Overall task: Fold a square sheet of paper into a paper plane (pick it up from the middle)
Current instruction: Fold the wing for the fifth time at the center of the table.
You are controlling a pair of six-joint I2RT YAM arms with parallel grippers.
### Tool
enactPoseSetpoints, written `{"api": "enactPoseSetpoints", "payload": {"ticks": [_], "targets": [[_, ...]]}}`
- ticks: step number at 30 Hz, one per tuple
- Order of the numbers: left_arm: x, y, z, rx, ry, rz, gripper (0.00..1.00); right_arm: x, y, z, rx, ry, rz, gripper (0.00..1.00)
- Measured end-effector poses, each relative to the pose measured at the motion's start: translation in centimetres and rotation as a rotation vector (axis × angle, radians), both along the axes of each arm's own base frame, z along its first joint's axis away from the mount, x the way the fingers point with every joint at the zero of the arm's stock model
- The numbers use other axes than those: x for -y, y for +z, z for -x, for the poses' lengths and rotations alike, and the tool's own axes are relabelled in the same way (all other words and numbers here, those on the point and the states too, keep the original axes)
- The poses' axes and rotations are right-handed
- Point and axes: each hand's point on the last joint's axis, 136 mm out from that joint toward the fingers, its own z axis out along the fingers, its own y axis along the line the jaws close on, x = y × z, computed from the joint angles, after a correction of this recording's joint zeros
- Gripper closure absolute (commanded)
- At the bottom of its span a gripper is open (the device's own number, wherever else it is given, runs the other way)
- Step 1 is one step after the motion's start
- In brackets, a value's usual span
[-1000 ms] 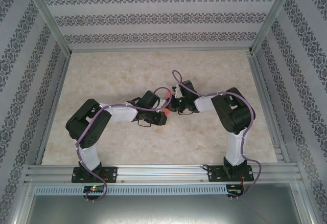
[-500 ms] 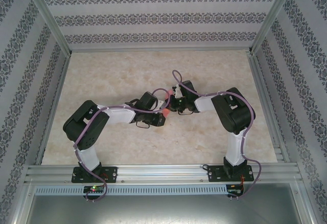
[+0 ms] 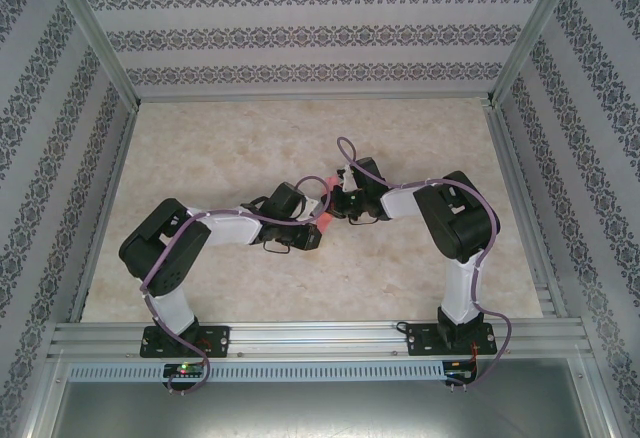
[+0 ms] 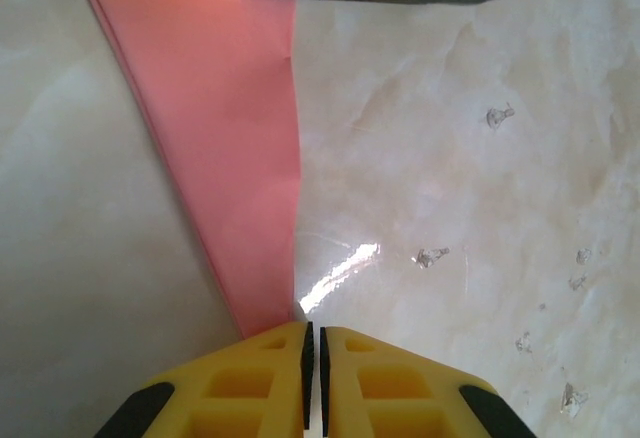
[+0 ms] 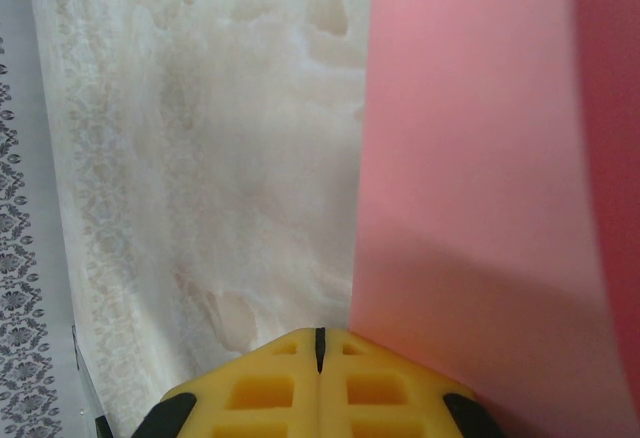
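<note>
Worktop: at its middle sits the paper plane, a tapered, part-folded wedge. The left gripper jaws are slightly open at its narrow tip, and the right gripper jaws are pressed together at its wide end. This is likely mid-crease; the next move calls for flattening and sharpening the fold

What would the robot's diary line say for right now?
paper: pink, narrows to a point | left hand: slightly open at its tip | right hand: shut, paper alongside

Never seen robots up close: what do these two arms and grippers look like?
Both the left arm and right arm have bulky black joints joined by white links, with a purple cable running along each. The left gripper and right gripper have yellow fingers with moulded pockets.
</note>
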Motion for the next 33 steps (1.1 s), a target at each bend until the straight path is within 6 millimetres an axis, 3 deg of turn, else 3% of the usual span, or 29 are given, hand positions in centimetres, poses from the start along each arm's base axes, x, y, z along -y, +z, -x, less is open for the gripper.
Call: {"api": "enactPoseSetpoints", "payload": {"ticks": [9,14,18,24,33], "targets": [[-0.2,1.2,2.3,-0.092,-0.034,0.02,0.84,0.0,0.0,0.0,0.005,0.005,0.001,0.99],[0.9,4.7,0.5,-0.026,-0.018,0.083,0.83,0.0,0.0,0.0,0.01,0.01,0.001,0.99],[1.7,5.9,-1.1,0.009,0.001,0.118,0.83,0.0,0.0,0.0,0.01,0.011,0.0,0.99],[1.9,3.4,-2.6,-0.014,0.025,0.092,0.83,-0.1,0.1,0.0,0.01,0.013,-0.002,0.99],[1.9,0.8,-2.6,-0.05,0.028,0.063,0.84,-0.1,0.1,0.0,0.01,0.013,-0.002,1.0]]}}
